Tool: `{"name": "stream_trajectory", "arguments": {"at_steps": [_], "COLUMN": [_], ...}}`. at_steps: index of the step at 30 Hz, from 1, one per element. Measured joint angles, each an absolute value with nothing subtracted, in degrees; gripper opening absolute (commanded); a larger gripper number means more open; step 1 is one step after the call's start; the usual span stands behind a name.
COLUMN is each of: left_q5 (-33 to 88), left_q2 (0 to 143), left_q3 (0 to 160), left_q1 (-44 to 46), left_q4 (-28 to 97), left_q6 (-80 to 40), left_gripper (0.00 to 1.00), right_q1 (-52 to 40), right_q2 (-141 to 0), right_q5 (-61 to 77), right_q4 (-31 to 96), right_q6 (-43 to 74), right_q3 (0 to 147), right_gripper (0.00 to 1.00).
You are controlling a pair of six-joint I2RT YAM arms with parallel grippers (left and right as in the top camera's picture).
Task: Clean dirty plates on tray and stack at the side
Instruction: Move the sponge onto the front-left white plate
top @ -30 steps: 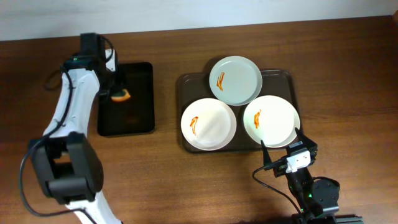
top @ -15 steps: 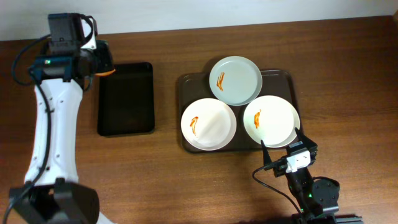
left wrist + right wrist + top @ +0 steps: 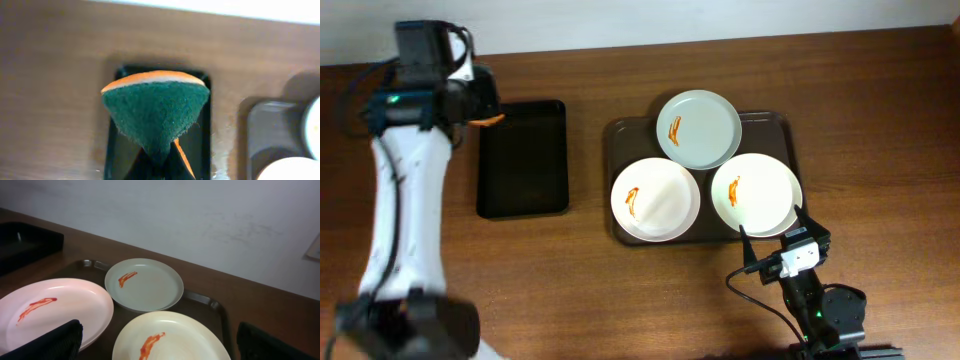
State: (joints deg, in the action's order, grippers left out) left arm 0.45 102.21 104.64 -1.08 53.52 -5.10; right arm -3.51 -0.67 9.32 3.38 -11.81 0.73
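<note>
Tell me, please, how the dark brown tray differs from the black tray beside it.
The brown tray is larger and wider than the black tray. The brown tray carries three smeared white plates; the black tray shows nothing on it. The brown tray's long side runs left to right, the black tray's front to back. Both are rectangular with rounded corners and low rims, lying flat on the table.

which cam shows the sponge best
The left wrist view: the sponge fills the centre, green face toward the camera, orange edge on top, pinched in the left tool. Overhead shows only an orange sliver; the right wrist view misses it.
</note>
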Motion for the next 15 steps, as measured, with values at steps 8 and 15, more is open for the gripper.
{"name": "stream_trajectory", "arguments": {"at_steps": [8, 15], "left_q5": [5.58, 26.39], "left_q2": [111.5, 100.33], "left_q3": [101.86, 95.37], "left_q1": [-1.04, 10.2], "left_q4": [55.68, 60.25], "left_q6": [-5.13, -5.13], "left_gripper": [0.0, 0.0], "right_q1": [-3.51, -3.51], "right_q2": [-0.69, -0.69], "right_q5": [9.32, 9.32], "right_q4": [3.38, 3.38], "right_q6": [-11.81, -11.84], "right_q3": [0.73, 0.73], "right_gripper": [0.98, 0.98]}}
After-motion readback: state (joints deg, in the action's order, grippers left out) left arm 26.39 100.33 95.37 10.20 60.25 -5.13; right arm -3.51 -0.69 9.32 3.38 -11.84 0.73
